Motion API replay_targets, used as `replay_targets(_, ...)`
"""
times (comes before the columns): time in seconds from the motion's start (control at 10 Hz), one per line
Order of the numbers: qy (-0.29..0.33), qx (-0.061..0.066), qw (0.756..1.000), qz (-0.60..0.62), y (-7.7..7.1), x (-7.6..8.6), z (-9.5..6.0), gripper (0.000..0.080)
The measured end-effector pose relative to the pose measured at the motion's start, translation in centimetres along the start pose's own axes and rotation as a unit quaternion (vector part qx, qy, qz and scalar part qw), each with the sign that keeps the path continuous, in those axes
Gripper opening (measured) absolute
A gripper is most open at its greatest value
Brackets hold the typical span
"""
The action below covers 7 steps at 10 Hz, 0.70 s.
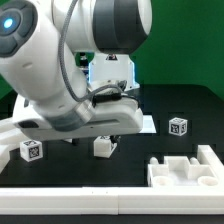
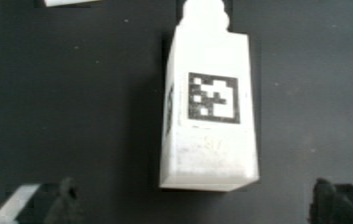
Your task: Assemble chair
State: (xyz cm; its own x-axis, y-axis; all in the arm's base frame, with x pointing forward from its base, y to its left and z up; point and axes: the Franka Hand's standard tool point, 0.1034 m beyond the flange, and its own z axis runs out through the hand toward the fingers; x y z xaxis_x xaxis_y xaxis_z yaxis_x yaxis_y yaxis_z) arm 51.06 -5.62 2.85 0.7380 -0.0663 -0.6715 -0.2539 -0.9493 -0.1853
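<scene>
A long white chair bar point(image 2: 208, 105) with a black-and-white tag lies flat on the black table, seen from above in the wrist view. My gripper point(image 2: 194, 203) is open, its dark fingertips point(image 2: 41, 204) wide apart on either side of the bar's near end, with nothing between them. In the exterior view the gripper point(image 1: 102, 136) hangs low over that bar point(image 1: 103, 147). A tagged white chair piece point(image 1: 31, 151) stands at the exterior view's left and another point(image 1: 179, 126) at its right. A stepped white chair part point(image 1: 185, 168) lies at the front right.
The large white robot arm point(image 1: 60, 60) fills the exterior view's upper left. A white object point(image 1: 108, 70) shows behind the arm. A flat white piece point(image 1: 146, 124) lies just right of the gripper. Another white piece's corner point(image 2: 66, 3) shows at the wrist view's edge.
</scene>
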Motion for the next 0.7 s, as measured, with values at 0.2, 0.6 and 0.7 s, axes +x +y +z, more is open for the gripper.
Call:
replay_targets(0.2,-0.085,0.008,0.995,0.055,0.41,-0.25,0.73,0.0648)
replay_targets(0.6,-0.135,0.011,0.985,0.109,0.39,0.24,0.83,0.0648)
replay_targets(0.7,-0.135,0.012,0.983,0.120,0.26,0.30,1.20,0.0648)
